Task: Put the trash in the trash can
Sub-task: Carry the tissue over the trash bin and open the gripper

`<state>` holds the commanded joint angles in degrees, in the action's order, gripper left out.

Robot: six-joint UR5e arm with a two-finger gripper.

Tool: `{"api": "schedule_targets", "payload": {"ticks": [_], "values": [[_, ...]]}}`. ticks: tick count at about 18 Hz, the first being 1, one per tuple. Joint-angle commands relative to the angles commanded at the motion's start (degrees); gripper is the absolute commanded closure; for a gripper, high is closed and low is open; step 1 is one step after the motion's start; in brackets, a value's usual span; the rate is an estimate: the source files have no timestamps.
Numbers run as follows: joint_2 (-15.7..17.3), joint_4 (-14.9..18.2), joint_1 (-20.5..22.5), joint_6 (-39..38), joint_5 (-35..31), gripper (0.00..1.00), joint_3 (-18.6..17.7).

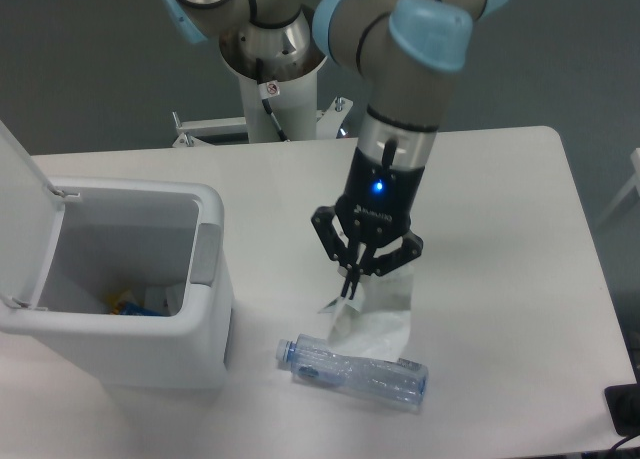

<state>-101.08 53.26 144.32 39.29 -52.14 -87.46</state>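
Your claw (351,285) is pinched on the crumpled white wrapper (376,320), which hangs below it. The bottle (353,374) lies just beneath on the white table (500,219); the open trash can (125,289) stands left. Grey floor (90,69) behind.

A white table (520,219) with rounded corners stands on a dark grey floor (90,69).

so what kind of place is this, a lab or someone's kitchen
Most likely a robotics lab or test room: an industrial arm on a pedestal beside a plain white table, bare grey floor, and staged items only, a trash can and a plastic bottle.
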Motion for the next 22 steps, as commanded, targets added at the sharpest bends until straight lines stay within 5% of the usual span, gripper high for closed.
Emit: {"api": "schedule_targets", "payload": {"ticks": [10,14,22], "values": [[9.49,-0.26,-8.69,-1.94,2.4,1.0,-4.47],[9.58,-0.61,-11.43,-1.68,2.22,0.87,-5.52],[9.32,-0.62,-13.8,1.84,2.31,0.4,-7.37]]}}
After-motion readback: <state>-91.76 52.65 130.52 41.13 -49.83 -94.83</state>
